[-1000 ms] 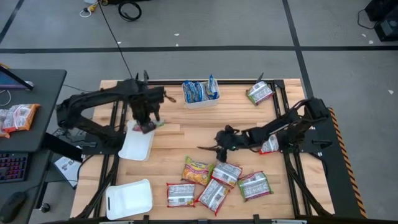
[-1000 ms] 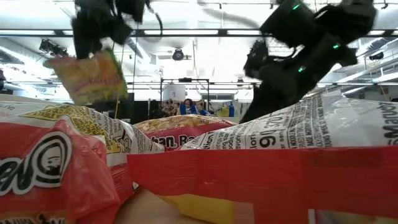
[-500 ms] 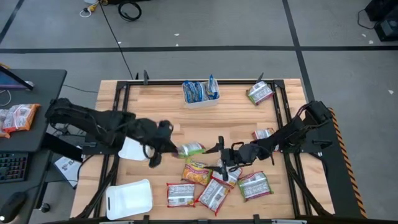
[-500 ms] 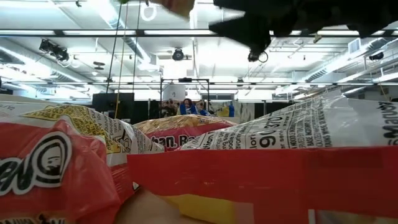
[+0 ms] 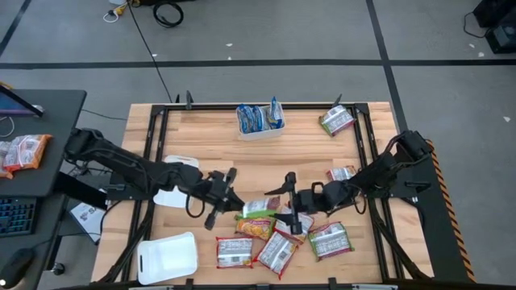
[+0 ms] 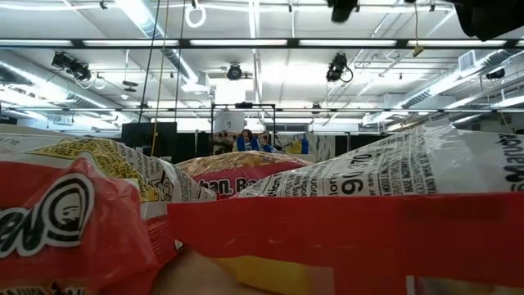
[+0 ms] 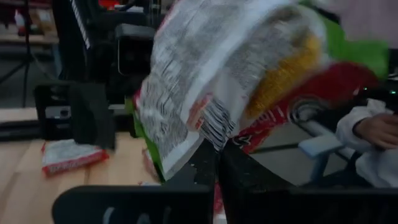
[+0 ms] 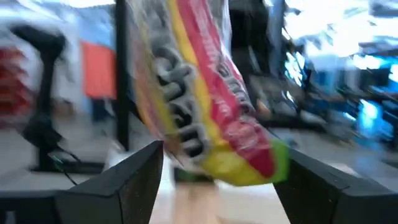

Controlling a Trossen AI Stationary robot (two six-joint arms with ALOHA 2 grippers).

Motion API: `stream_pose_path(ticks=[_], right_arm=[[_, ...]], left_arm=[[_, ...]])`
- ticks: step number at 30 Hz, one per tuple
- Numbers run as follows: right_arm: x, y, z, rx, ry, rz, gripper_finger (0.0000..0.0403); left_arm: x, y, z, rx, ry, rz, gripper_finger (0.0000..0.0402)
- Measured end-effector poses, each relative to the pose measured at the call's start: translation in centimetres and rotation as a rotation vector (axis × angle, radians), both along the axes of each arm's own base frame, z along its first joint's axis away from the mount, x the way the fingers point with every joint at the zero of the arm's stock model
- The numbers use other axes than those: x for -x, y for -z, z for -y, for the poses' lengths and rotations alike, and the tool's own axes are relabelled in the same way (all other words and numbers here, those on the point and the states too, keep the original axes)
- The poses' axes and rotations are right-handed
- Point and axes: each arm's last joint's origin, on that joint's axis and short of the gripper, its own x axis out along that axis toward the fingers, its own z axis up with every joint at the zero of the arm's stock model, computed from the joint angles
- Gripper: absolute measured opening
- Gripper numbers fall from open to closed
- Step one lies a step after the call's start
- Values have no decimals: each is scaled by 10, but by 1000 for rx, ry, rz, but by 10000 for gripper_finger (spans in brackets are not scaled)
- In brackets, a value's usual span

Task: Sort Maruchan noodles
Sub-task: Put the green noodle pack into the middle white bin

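High view, wooden table (image 5: 218, 141), grey floor (image 5: 266, 28)

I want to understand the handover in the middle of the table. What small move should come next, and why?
Probably the right gripper should close on the green-yellow packet. The left gripper is shut on that packet and holds it out above the pile, and in the right wrist view the packet hangs between the right gripper's open fingers. Only after that should the left one let go.
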Motion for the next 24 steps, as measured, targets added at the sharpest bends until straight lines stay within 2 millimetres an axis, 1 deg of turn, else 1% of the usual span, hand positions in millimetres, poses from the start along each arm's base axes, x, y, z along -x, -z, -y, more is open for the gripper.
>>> stream_pose_path(ticks=[5,8,11,15,17,21,22,24], right_arm=[[4,-12,-1,-18,-106,119,275],[5,-15,-2,-45,-129,144,260],[4,-14,-1,-86,-141,128,229],[2,-10,0,-133,-154,79,165],[2,-6,-1,-138,-156,35,138],[7,-6,1,-117,-149,-167,138],[11,-8,3,-111,-127,-226,138],[20,-12,9,-90,-70,-344,138]], left_arm=[[-10,10,2,22,9,74,11],[-19,14,2,32,0,130,11],[-30,23,-1,48,-32,163,11],[-38,31,-7,93,-47,151,15],[-40,36,-8,105,-39,102,27],[-35,42,-9,75,-58,-32,73],[-32,40,-10,66,-71,-77,89],[-24,30,-14,50,-89,-171,123]])
